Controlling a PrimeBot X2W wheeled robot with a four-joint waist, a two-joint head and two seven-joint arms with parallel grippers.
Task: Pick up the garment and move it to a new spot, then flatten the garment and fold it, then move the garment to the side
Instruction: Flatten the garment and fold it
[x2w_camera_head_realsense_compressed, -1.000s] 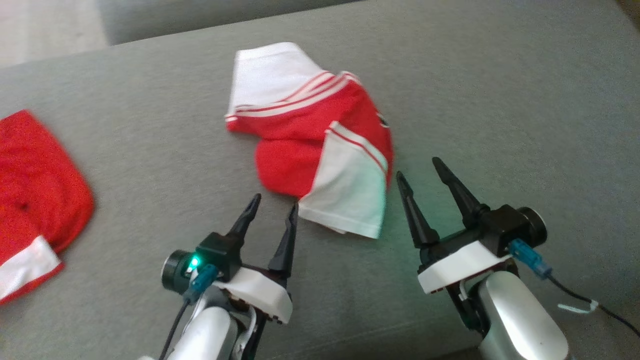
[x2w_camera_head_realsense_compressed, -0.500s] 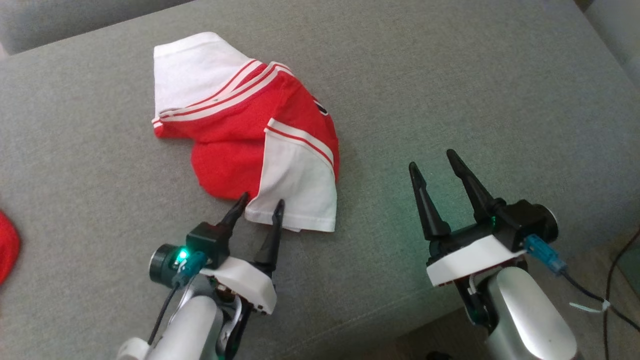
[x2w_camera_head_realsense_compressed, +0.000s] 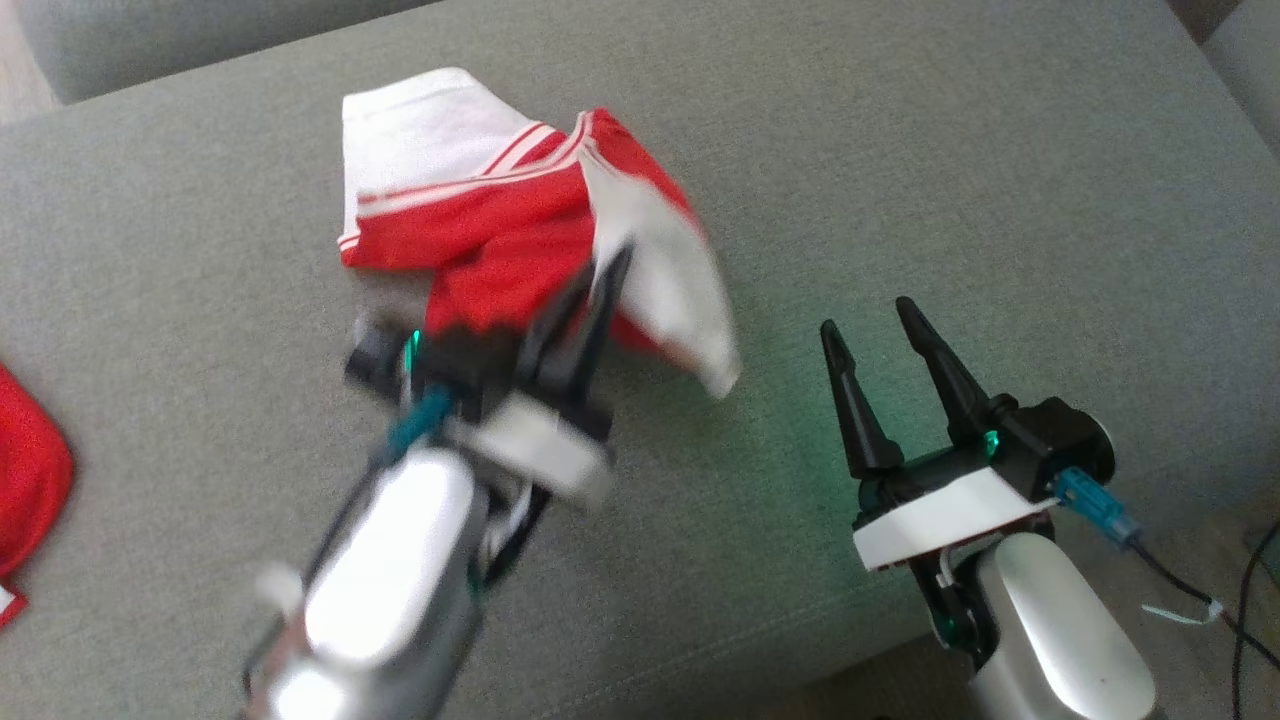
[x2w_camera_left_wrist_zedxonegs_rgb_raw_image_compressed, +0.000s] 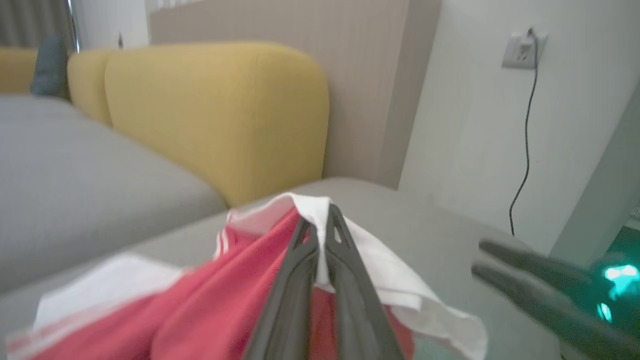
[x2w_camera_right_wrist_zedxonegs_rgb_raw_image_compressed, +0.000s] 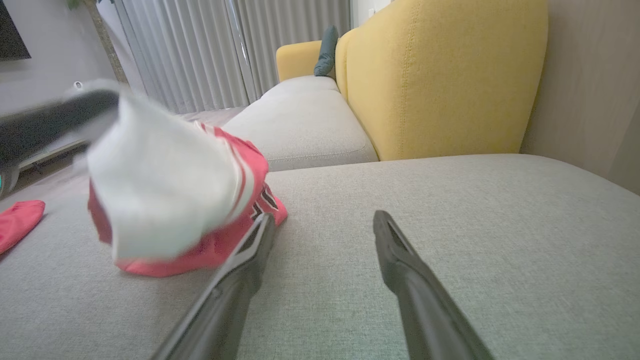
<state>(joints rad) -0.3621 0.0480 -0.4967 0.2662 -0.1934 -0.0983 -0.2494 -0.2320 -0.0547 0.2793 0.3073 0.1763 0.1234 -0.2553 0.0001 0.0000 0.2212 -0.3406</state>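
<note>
Though half-lifted, garment (x2w_camera_head_realsense_compressed: 480, 230) between left jaws

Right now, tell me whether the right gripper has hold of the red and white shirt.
No, the right gripper stands open and empty, while the left gripper is shut on the shirt.

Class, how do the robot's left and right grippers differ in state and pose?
The left gripper is shut on the garment; the right gripper is open, holding nothing. The left gripper is over the garment; the right gripper is beside it, over the cushion. Both have long dark fingers.
</note>
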